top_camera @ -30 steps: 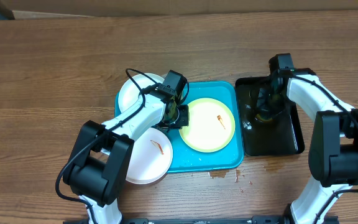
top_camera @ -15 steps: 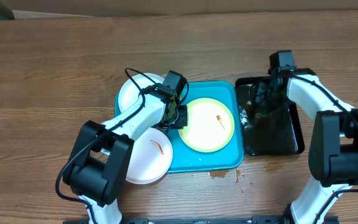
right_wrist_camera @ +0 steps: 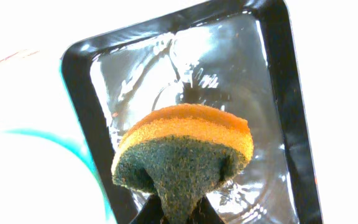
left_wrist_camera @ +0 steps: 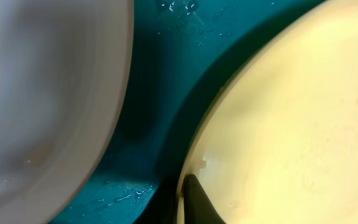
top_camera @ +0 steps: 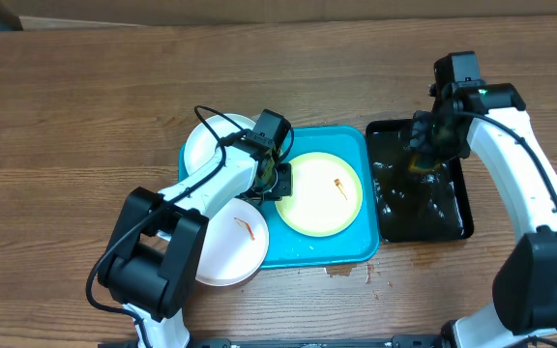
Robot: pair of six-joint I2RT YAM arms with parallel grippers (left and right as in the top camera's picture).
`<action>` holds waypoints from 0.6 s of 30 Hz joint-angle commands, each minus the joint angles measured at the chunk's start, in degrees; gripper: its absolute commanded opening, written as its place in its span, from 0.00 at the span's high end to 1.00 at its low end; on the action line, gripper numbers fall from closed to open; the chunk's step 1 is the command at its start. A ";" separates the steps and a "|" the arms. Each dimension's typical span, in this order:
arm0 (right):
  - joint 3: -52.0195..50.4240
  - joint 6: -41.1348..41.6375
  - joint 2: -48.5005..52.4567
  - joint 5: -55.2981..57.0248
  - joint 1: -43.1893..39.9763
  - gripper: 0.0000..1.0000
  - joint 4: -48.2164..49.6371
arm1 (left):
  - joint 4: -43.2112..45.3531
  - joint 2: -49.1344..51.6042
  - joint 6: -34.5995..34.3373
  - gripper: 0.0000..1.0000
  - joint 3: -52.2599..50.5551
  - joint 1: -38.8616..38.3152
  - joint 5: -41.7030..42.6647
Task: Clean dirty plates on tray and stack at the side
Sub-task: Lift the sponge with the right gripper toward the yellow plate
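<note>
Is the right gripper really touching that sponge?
Touching. The right wrist view shows the sponge pinched by the right gripper, its lower part squeezed narrow between the fingers.

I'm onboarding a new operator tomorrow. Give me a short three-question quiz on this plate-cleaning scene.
1. Multiple choice: the right gripper holds A) a sponge, B) a plate, C) nothing.
2. True or false: all three plates lie wholly inside the turquoise tray.
3. Fill in: the plate pinched by the left gripper has a pale ___ rim.
Key: 1 A, held over the black tray. 2 False: the smeared white plate overhangs the tray's edge. 3 green.
</note>
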 commanded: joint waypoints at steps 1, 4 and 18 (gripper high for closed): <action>-0.63 1.01 -0.02 3.50 2.01 0.96 -1.11 | -0.22 0.44 -0.50 0.96 -0.17 -0.13 -0.98; -1.84 4.55 -0.02 11.17 4.20 0.96 -2.29 | -0.61 0.44 -1.88 0.96 -0.17 -0.13 -0.98; -2.36 10.58 0.04 20.41 10.54 0.96 -4.04 | 0.31 0.44 -4.04 0.96 -0.17 -0.11 -1.66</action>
